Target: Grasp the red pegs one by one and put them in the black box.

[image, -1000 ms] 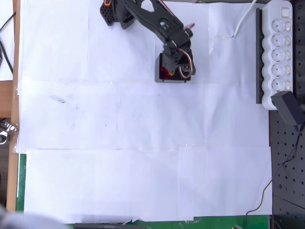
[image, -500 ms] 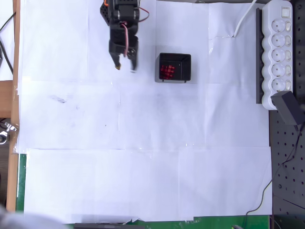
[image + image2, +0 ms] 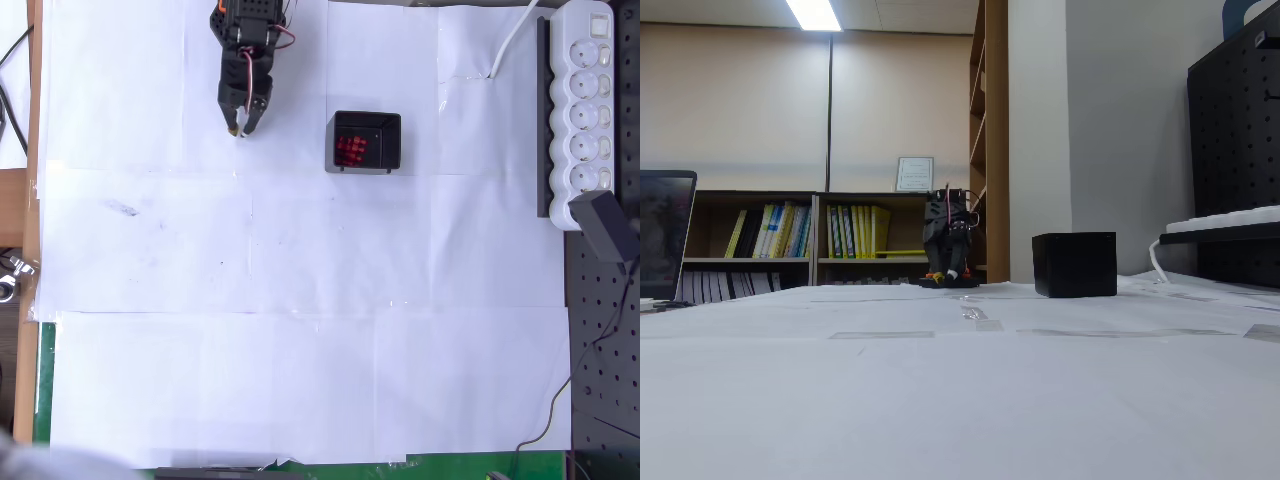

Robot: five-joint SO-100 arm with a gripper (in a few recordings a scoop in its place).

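Fingers [image 3: 242, 126] are looking pressed together and empty, though the overhead view is coarse. Right of them, well apart, the black box [image 3: 366, 142] is holding the red pegs [image 3: 351, 149]; probably parking is all that remains.

The overhead view looks straight down on the paper-covered table [image 3: 300, 330] from well above, taking in nearly the whole sheet, with the arm [image 3: 245, 60] at the top edge and the power strip [image 3: 585, 100] at right. The fixed view sits almost at table level at the far end, facing across the paper toward the arm [image 3: 948, 240]. Both views share the box [image 3: 366, 141] [image 3: 1074, 264], the arm and the paper
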